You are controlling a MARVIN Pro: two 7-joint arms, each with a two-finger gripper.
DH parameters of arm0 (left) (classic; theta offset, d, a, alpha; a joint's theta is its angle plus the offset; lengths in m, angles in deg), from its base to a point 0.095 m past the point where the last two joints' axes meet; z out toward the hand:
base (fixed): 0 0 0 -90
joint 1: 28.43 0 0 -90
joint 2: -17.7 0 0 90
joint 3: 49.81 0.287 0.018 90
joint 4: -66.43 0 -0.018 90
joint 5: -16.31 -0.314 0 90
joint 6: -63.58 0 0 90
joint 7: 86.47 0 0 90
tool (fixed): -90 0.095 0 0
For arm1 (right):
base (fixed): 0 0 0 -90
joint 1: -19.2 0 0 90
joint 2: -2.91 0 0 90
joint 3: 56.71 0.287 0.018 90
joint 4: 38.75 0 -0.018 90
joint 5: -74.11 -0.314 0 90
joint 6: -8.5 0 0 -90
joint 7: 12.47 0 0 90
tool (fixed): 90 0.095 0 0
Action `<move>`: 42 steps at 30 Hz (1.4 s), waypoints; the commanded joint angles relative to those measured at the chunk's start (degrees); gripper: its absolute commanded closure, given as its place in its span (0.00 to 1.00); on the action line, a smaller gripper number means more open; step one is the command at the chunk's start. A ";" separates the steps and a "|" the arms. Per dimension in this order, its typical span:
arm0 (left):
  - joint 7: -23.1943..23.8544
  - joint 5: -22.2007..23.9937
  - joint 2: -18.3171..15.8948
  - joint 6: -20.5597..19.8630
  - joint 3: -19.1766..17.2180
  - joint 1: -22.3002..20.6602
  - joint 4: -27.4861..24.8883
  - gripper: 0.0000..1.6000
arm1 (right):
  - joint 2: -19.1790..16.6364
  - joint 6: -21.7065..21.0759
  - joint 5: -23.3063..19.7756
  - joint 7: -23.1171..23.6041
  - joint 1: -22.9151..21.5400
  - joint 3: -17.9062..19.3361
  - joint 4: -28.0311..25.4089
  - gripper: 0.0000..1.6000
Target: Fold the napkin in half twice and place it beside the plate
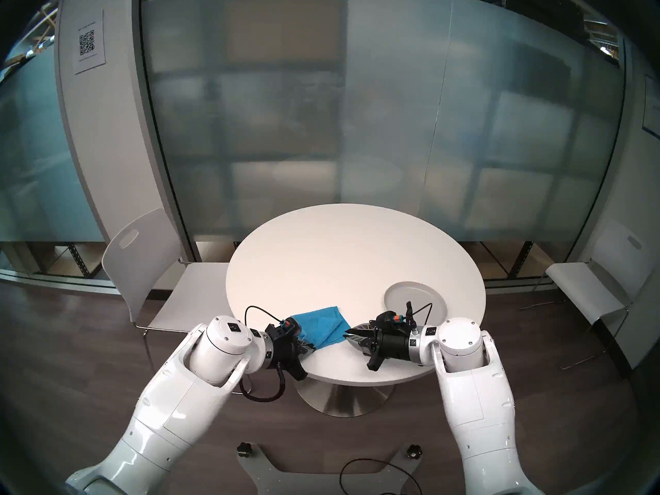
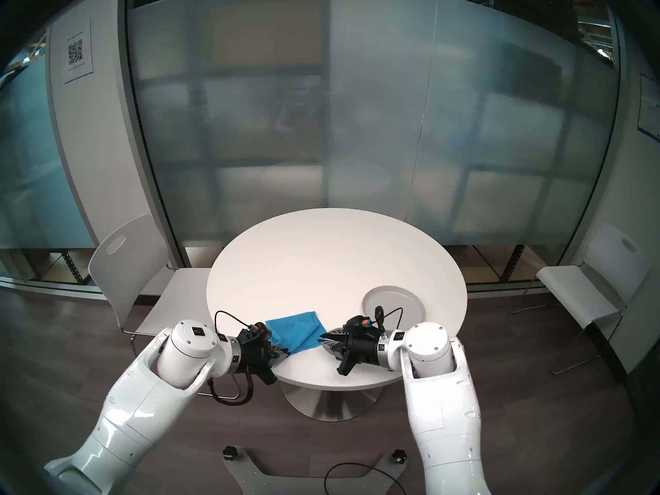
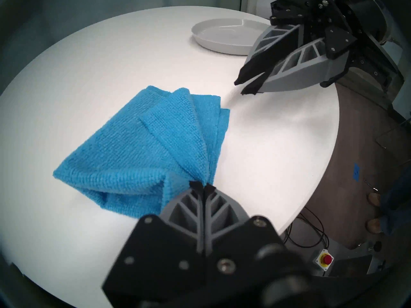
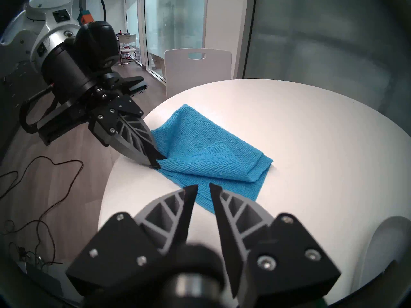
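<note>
Our left end effector [image 3: 201,186] pinches a corner of the blue napkin [image 3: 142,149] (folded, layers fanned) lying on the white table [image 1: 339,255]. Our right end effector [image 4: 203,187] hovers empty, slightly parted, beside it; the plate [image 1: 416,298] sits nearby.

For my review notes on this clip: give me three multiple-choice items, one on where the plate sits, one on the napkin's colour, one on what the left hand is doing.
1. Where is the plate relative to the napkin, seen from the head?
A. To its right, near the table edge
B. Under it
C. To its left

2. What colour is the napkin?
A. White
B. Blue
C. Red

3. What is the left hand doing?
A. Open above the plate
B. Shut on a napkin corner
C. Resting on a chair

Answers: 1 A, the plate lies apart on the table's right side. 2 B, the cloth is bright blue. 3 B, the left wrist view shows its fingertips pinching cloth, while the right hand stands open, holding nothing.
</note>
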 commanded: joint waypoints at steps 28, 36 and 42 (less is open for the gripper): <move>14.63 -3.64 -12.17 3.87 3.52 -7.32 3.22 1.00 | -0.06 0.59 -1.09 1.96 -4.41 1.48 1.07 0.53; 17.84 -5.99 -14.46 7.54 6.33 -9.40 3.94 1.00 | -0.11 2.51 -0.42 2.27 -7.99 0.76 5.88 0.54; 18.19 -5.92 -14.20 8.20 6.23 -10.32 4.25 1.00 | -0.12 3.66 0.33 2.31 -10.72 -0.29 8.83 0.54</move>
